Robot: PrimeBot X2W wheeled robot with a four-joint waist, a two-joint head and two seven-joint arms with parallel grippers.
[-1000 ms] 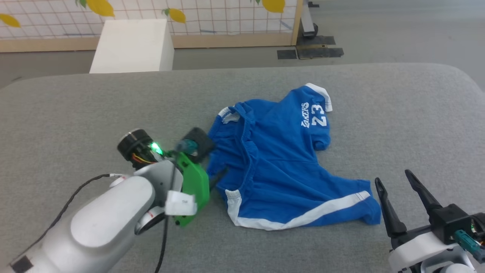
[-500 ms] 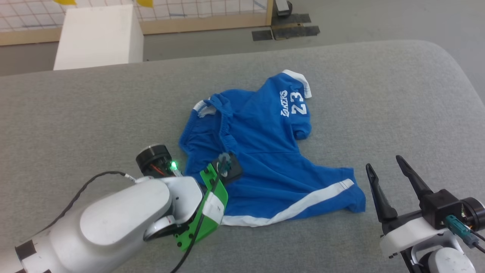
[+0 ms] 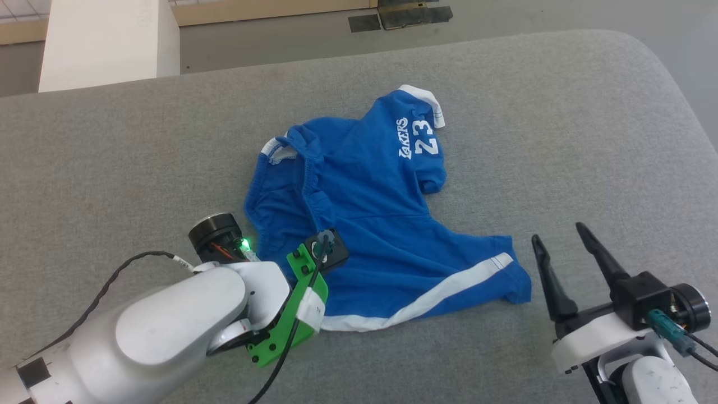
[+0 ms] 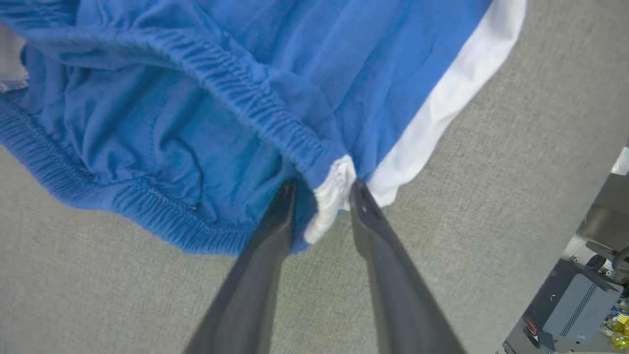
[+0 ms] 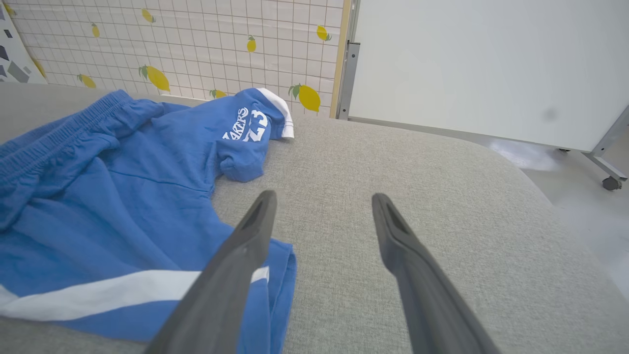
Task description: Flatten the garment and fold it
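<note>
The garment [image 3: 370, 224], bright blue shorts with white stripes and a white "23" print, lies rumpled on the grey padded table [image 3: 112, 168]. My left arm's wrist [image 3: 303, 292] sits over its near left corner and hides the fingers there. In the left wrist view the left gripper [image 4: 324, 189] is half closed around the white end of the gathered waistband [image 4: 331, 196], cloth filling the gap between the fingers. My right gripper [image 3: 558, 233] stands open just right of the near leg's hem [image 5: 275, 275], holding nothing; its left finger [image 5: 245, 246] is just beside the hem in the head view.
A white box [image 3: 101, 39] stands on the floor beyond the table's far left. The table's rounded right corner [image 3: 673, 84] is well beyond my right arm. A lemon-print grid wall [image 5: 196, 39] and a white board [image 5: 467, 64] stand behind.
The camera has tilted down. My left gripper moved from the waistband's left side to its near corner and closed partway on the white end. The right gripper stays open.
</note>
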